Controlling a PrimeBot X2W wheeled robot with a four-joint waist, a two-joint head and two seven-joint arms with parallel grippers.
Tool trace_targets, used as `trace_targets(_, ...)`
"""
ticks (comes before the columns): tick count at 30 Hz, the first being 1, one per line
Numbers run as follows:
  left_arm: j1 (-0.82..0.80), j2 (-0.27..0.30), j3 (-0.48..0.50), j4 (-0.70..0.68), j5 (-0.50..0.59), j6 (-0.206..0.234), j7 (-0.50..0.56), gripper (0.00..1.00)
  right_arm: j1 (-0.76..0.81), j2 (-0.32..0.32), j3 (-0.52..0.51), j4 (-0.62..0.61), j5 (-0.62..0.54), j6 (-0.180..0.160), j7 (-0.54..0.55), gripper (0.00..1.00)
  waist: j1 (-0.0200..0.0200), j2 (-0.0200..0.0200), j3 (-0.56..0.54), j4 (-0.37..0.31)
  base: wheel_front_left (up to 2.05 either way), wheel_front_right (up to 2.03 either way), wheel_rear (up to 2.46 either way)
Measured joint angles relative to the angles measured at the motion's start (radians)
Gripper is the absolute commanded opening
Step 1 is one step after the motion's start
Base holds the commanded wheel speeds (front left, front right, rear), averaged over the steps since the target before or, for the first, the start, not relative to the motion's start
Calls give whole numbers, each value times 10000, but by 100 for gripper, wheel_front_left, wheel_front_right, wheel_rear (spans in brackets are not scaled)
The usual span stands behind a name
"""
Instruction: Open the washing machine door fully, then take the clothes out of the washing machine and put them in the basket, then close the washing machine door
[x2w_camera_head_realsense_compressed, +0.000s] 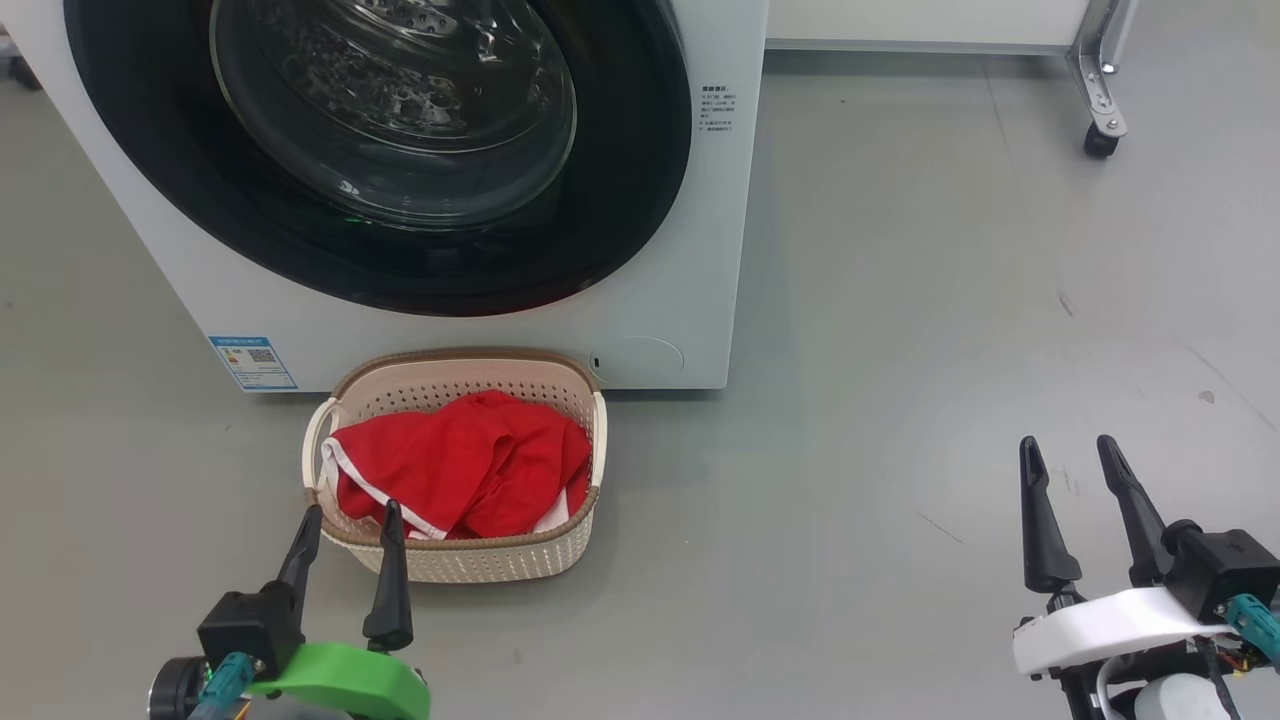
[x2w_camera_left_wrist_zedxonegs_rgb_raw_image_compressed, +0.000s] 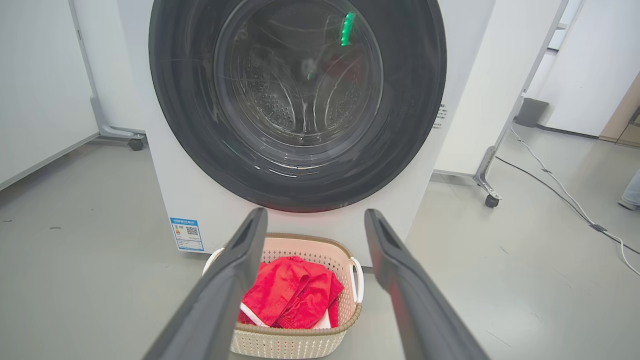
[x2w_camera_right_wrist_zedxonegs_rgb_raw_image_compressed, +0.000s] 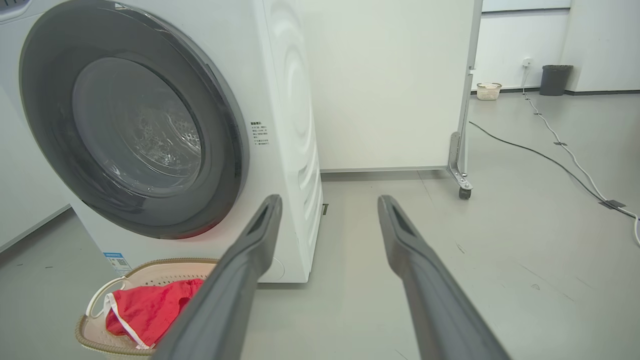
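Seemingly shut, the washing machine door (x2w_camera_head_realsense_compressed: 400, 260) behind the basket (x2w_camera_head_realsense_compressed: 480, 565) may spring open if unlatched — left hand (x2w_camera_head_realsense_compressed: 353, 508), right hand (x2w_camera_head_realsense_compressed: 1066, 442) released, empty.

Bare test lab: grey floor (x2w_camera_right_wrist_zedxonegs_rgb_raw_image_compressed: 500, 260), white wheeled partition panels (x2w_camera_right_wrist_zedxonegs_rgb_raw_image_compressed: 390, 85), taped-down cables (x2w_camera_right_wrist_zedxonegs_rgb_raw_image_compressed: 559, 142).

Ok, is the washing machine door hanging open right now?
No, the washing machine door is shut, its black rim lying flush against the front of the washing machine.
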Motion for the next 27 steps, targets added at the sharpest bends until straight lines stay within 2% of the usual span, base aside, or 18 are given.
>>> trace_targets(27,87,0,23,230,-286,-180,0,100,97,242,-142,165,-345,194,0,100,0,0,-264,-65,0,0,0)
